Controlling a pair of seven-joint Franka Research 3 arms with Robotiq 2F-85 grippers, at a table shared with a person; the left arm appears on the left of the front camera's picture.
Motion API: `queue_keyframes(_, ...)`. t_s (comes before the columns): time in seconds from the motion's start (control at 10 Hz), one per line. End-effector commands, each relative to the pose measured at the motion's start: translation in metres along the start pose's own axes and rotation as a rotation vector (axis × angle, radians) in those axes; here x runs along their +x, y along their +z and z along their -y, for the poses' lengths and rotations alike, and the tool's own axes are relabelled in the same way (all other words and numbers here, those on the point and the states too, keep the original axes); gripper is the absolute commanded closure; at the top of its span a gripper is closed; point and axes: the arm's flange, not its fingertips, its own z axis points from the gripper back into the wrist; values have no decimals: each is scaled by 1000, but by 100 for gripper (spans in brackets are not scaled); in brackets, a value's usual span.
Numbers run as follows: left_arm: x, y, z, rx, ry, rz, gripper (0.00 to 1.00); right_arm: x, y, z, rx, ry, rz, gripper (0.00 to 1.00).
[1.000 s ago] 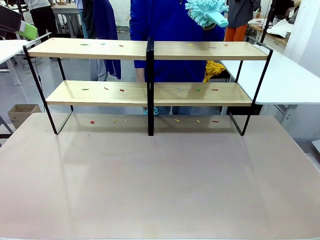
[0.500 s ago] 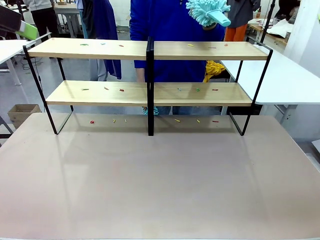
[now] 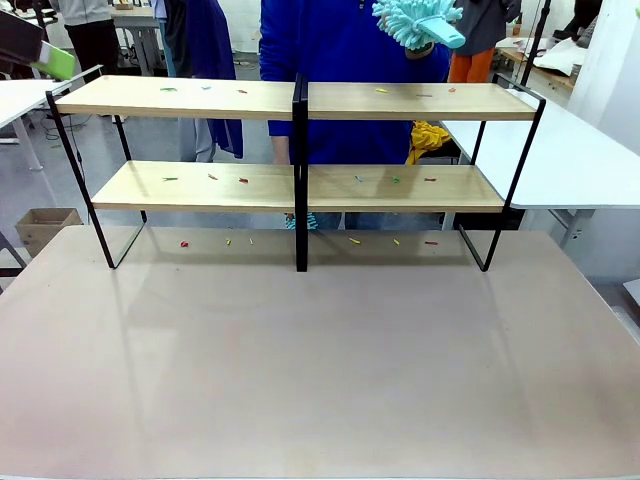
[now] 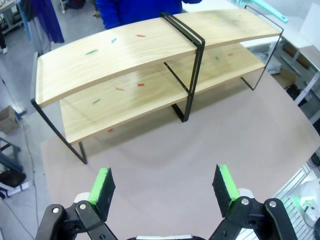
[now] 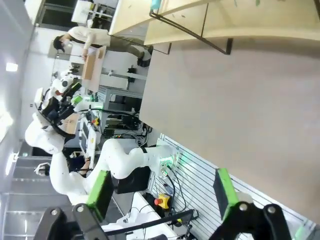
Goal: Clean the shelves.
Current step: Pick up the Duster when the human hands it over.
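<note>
– Wooden shelves (image 3: 180, 97): where do they stand?
– On the far half of the brown table (image 3: 320, 370), upright. Two light boards sit one above the other in a thin black frame, with a black post in the middle.
– Anything lying on the boards?
– Small coloured scraps (image 3: 243, 181) in red, green and yellow are scattered over both boards. A few more lie on the table just under the lower one.
– And behind?
– A person in a blue top (image 3: 330, 40) stands close behind the shelves. A fluffy teal duster (image 3: 410, 20) is up at chest height, above the right half of the top board and clear of it.
– How is the left gripper (image 4: 164, 184)?
– Its green pads are spread wide with nothing between them. It hangs high over the table and looks down on the shelves from beyond their left end.
– And the right gripper (image 5: 161, 189)?
– Its pads are spread wide too, and it grips nothing. Its camera is rolled sideways, so the table runs slantwise, and one end of the shelves shows at the top of that view, well away from the pads.
</note>
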Motion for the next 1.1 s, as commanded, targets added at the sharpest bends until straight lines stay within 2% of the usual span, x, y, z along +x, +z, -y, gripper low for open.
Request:
queue_keyframes(0.0, 0, 0, 0, -3, -6, 0, 0, 6, 2, 3, 24, 13, -4, 0)
queue_keyframes(0.1, 0, 0, 0, -3, -6, 0, 0, 38, -9, 17, 51, 22, -56, 0)
queue_keyframes(0.3, 0, 0, 0, -3, -6, 0, 0, 111, -21, 41, 88, 112, -69, 0)
queue_keyframes(0.5, 0, 0, 0, -3, -6, 0, 0, 173, -19, 48, 103, 143, 24, 0)
queue_keyframes(0.7, 0, 0, 0, -3, -6, 0, 0, 228, -23, 44, 164, 149, 84, 0)
queue_keyframes(0.8, 0, 0, 0, -3, -6, 0, 0, 253, -29, 39, 210, 146, 68, 0)
queue_keyframes(1.0, 0, 0, 0, -3, -6, 0, 0, 292, -57, 20, 235, 50, 8, 0)
